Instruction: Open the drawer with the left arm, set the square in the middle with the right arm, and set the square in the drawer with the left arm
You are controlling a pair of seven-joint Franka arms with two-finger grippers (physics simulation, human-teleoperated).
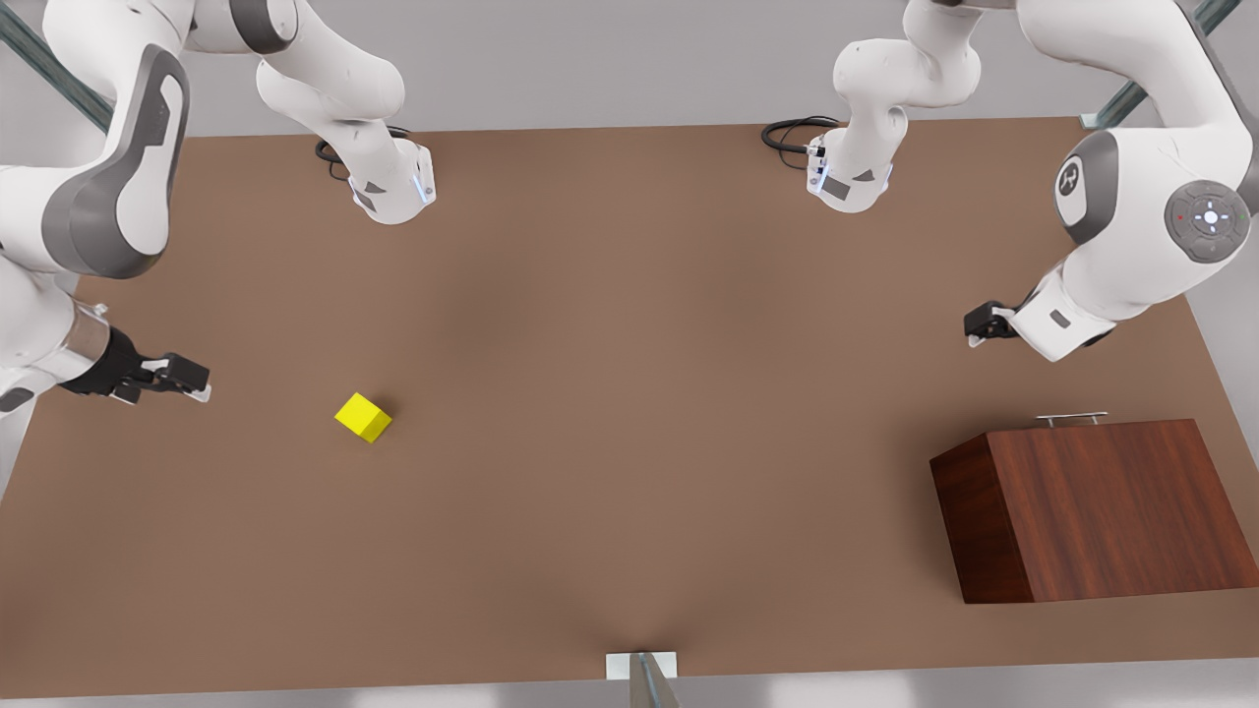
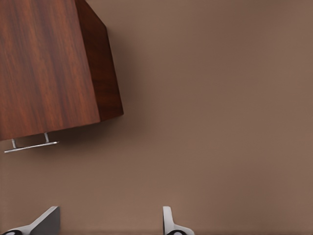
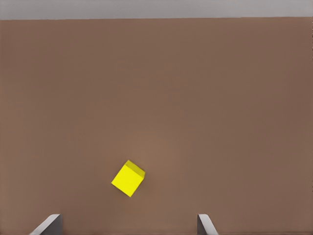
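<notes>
Above the table [image 1: 629, 492], left tool [image 1: 984, 324] spread empty near drawer [image 1: 1082, 506]; right tool [image 1: 182, 379] spread empty near square [image 1: 363, 417]

We see black cables [image 1: 792, 133] coiled on the far edge of the brown table, another black cable loop [image 1: 329, 152] further along toward the front view's left, and a small pale metal bracket [image 1: 641, 666] with a grey post at the near edge's midpoint.
</notes>
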